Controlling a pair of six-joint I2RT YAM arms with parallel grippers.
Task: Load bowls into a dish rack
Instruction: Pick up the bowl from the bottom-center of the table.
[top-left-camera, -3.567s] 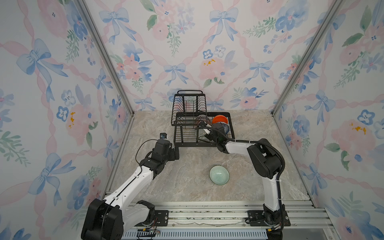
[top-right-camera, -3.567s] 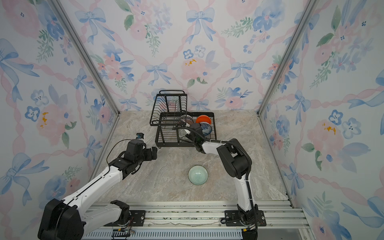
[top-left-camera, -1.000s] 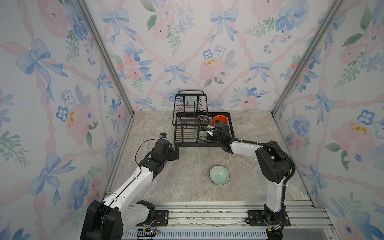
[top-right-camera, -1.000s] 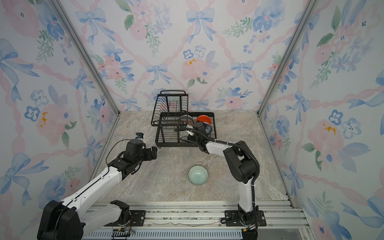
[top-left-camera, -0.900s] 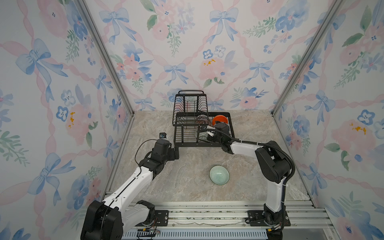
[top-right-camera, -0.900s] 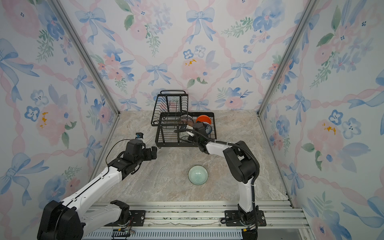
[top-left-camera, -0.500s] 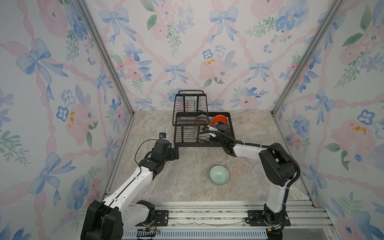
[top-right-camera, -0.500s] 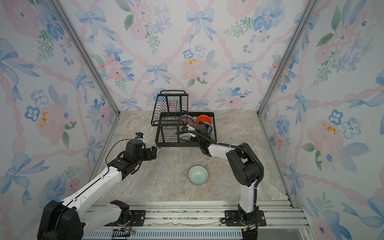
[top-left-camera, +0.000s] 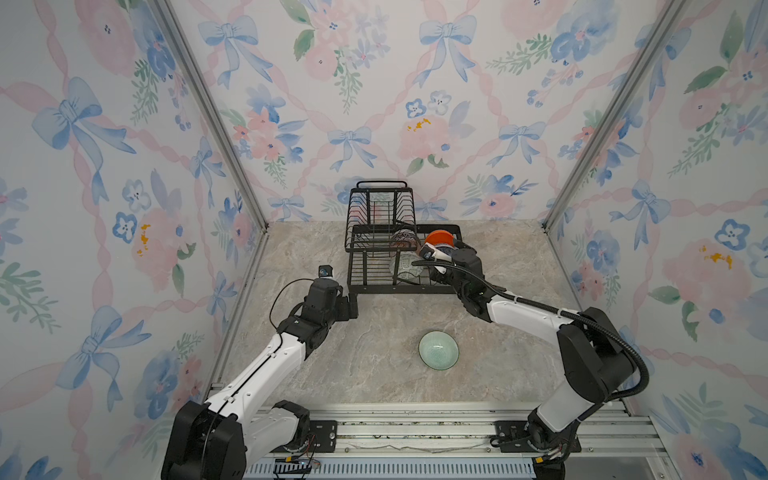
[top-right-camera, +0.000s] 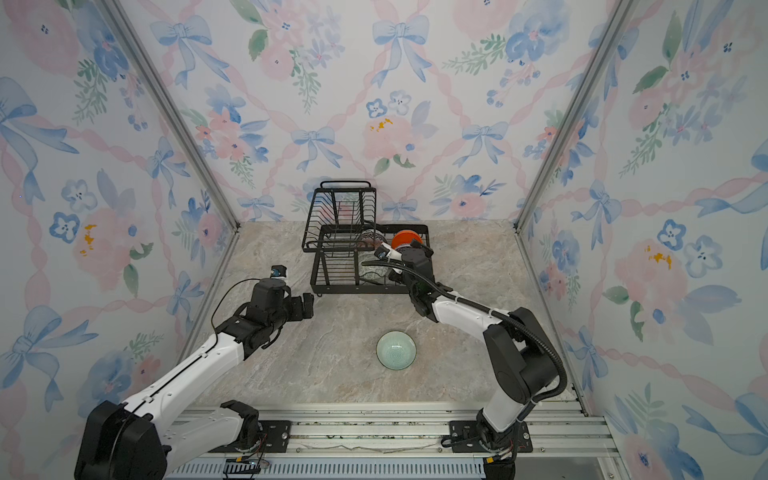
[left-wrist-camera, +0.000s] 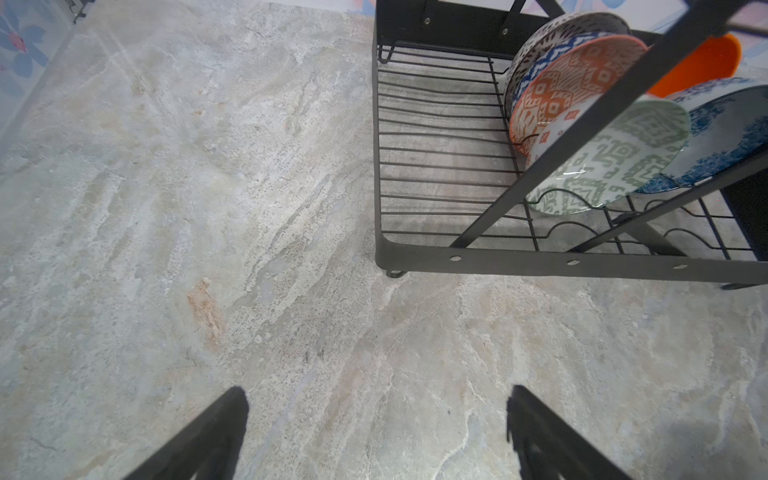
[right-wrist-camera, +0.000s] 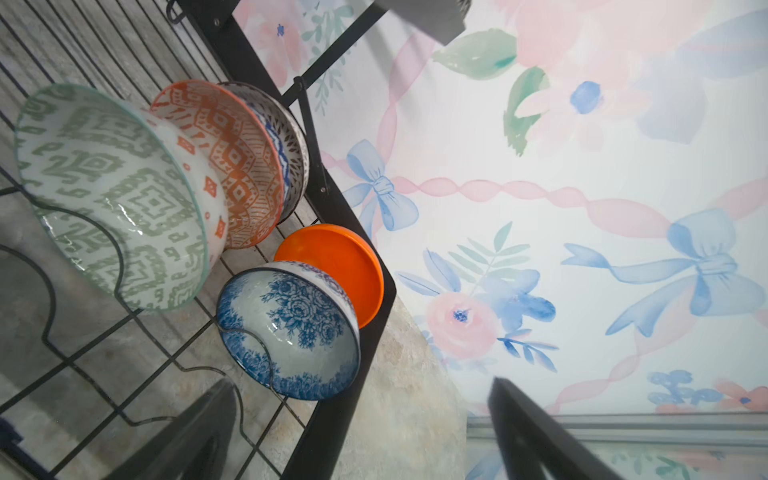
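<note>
So the right gripper (right-wrist-camera: 363, 384) and left gripper (left-wrist-camera: 377, 391) were both wide open, empty. The green bowl (top-left-camera: 438, 350) sat loose in front of the rack (top-left-camera: 395, 289); I'd pinch its rim, then slot it upright.

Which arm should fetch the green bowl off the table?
Right, marginally: the green bowl sits nearer its base, and the right tool is open and empty at the dish rack; left tool open too.

3 walls (top-left-camera: 374, 104) of pastel bows and pink-blue flowers boxing in a beige marbled floor (top-left-camera: 374, 365), 2 silver corner posts (top-left-camera: 212, 112), metal rail (top-left-camera: 415, 424) up front, soft even light.
</note>
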